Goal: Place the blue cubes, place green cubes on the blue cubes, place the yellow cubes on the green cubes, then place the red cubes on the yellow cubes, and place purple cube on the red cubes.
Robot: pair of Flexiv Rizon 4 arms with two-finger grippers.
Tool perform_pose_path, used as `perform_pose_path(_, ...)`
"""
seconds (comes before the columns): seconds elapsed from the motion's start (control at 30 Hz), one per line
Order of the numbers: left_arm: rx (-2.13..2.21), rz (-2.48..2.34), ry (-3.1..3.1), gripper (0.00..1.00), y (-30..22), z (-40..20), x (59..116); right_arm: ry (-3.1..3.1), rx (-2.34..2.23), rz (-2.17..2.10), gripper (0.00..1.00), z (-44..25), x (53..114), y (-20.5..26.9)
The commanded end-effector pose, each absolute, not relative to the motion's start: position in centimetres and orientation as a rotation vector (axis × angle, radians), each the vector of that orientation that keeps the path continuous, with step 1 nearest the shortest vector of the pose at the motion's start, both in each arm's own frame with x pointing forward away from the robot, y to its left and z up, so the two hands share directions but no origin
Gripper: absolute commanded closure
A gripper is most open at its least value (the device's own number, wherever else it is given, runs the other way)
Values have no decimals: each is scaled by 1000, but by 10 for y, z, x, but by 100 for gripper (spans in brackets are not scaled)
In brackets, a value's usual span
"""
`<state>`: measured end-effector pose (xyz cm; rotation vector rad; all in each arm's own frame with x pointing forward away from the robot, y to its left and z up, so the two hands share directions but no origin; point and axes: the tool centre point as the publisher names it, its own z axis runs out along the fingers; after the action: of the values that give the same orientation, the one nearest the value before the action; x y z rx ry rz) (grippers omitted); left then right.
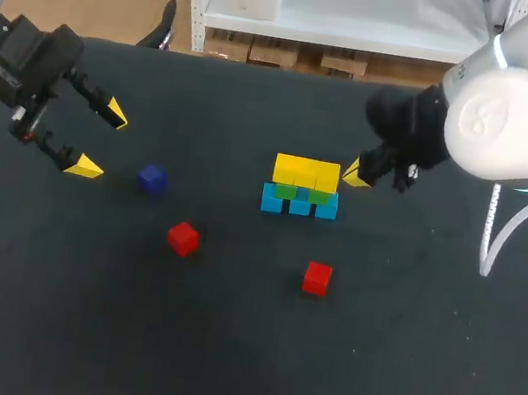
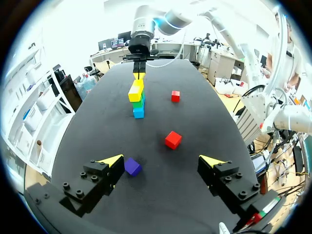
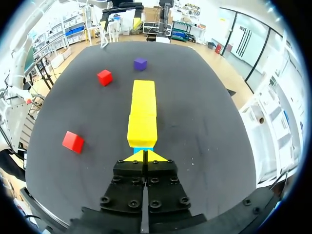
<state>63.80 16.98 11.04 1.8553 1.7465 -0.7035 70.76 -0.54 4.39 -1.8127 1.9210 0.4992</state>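
- My left gripper point(image 1: 99, 141) is hanging spread wide by the worktop's point(image 1: 214, 372) left edge, near the purple cube point(image 1: 151, 179).
- My right gripper point(image 1: 357, 173), fingers pressed together, is hovering just beside the yellow cubes point(image 1: 306, 172), which are sitting on green cubes point(image 1: 302, 194) over blue cubes point(image 1: 299, 205) mid-worktop.

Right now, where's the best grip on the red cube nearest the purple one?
Come straight down on the red cube and pinch two opposite side faces. It sits flat on the table, apart from the purple cube and the stack, so every side is free. It looks slightly turned, so rotate the jaws to match.
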Motion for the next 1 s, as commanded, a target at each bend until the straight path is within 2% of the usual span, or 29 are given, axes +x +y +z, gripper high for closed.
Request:
perform_pose_path(0.03,1856,-705,1741,0,171,110,638,1936,-1798,482,69,47,700,-18)
perform_pose_path(0.07,1856,-705,1741,0,171,110,638,1940,-1794,483,56,49,698,-22)
perform_pose_path(0.1,1856,-705,1741,0,171,110,638,1942,-1792,483,37,51,695,-26)
perform_pose_path(0.13,1856,-705,1741,0,171,110,638,1944,-1789,482,0,52,694,-31)
perform_pose_path(0.53,1856,-705,1741,0,171,110,638,1958,-1719,479,0,72,663,-76)
perform_pose_path(0.77,1856,-705,1741,0,171,110,638,1956,-1651,489,0,75,634,-71)
perform_pose_path(1.0,1856,-705,1741,0,171,110,638,1976,-1589,550,0,65,593,-47)
